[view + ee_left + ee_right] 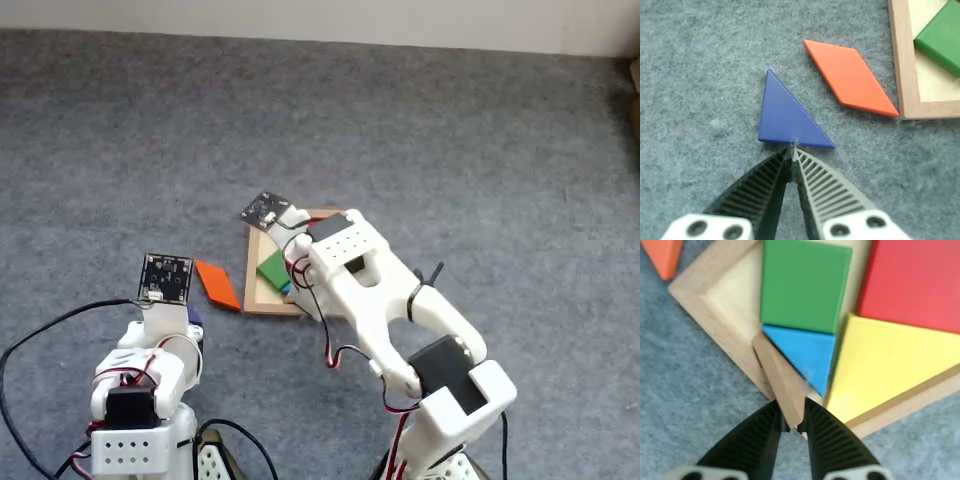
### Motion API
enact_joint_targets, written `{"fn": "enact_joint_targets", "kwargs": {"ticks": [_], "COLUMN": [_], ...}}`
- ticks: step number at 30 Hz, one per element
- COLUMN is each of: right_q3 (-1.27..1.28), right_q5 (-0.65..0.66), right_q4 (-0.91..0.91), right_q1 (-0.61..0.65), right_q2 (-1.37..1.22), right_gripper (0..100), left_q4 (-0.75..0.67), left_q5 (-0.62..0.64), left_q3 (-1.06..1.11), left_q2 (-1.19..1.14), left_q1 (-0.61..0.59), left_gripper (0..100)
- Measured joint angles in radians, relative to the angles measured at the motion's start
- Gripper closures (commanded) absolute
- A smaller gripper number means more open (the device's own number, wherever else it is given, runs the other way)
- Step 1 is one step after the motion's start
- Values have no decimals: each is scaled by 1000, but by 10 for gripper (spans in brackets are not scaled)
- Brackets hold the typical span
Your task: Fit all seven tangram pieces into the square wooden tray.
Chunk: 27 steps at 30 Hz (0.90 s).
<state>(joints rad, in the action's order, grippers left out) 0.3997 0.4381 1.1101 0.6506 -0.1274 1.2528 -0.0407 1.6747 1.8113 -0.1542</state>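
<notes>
Four pieces (pixel 805 285) lie in the tray (pixel 710 315), at whose corner we see the right claw (pixel 792 422) pinching a wood-coloured piece. Left claw (pixel 791 150), closed, touches the blue triangle (pixel 787 117) on the carpet (pixel 700 75), near the orange piece (pixel 850 77).

The square wooden tray (pixel 901 60) lies flat at the middle of the carpet, with pale rims. Inside, a green square (pixel 802 287) sits toward its left side, with a light blue triangle (pixel 807 352) touching the square's near edge. A red piece (pixel 915 280) fills the far right part and a yellow triangle (pixel 890 370) lies on the near right. A wood-coloured piece (pixel 780 375) stands tilted at the near corner against the light blue triangle, between the right gripper's (pixel 793 420) fingers. Just left of the tray, apart from it, lies an orange parallelogram (pixel 850 77). A dark blue triangle (pixel 787 117) lies nearer and further left.
</notes>
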Motion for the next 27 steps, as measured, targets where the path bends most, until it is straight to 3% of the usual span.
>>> {"fn": "enact_joint_targets", "kwargs": {"ticks": [6,12,21,27], "right_q3": [6,6,6,6], "right_q5": [0,0,0,0], "right_q4": [25,25,25,25], "right_q1": [3,5,6,74], "right_q2": [110,120,118,118], "right_gripper": [963,831,827,827], "left_q4": [0,0,0,0], "left_q5": [0,0,0,0], "left_q3": [0,0,0,0], "left_q2": [0,0,0,0], "left_q1": [0,0,0,0], "left_gripper": [974,974,974,974]}}
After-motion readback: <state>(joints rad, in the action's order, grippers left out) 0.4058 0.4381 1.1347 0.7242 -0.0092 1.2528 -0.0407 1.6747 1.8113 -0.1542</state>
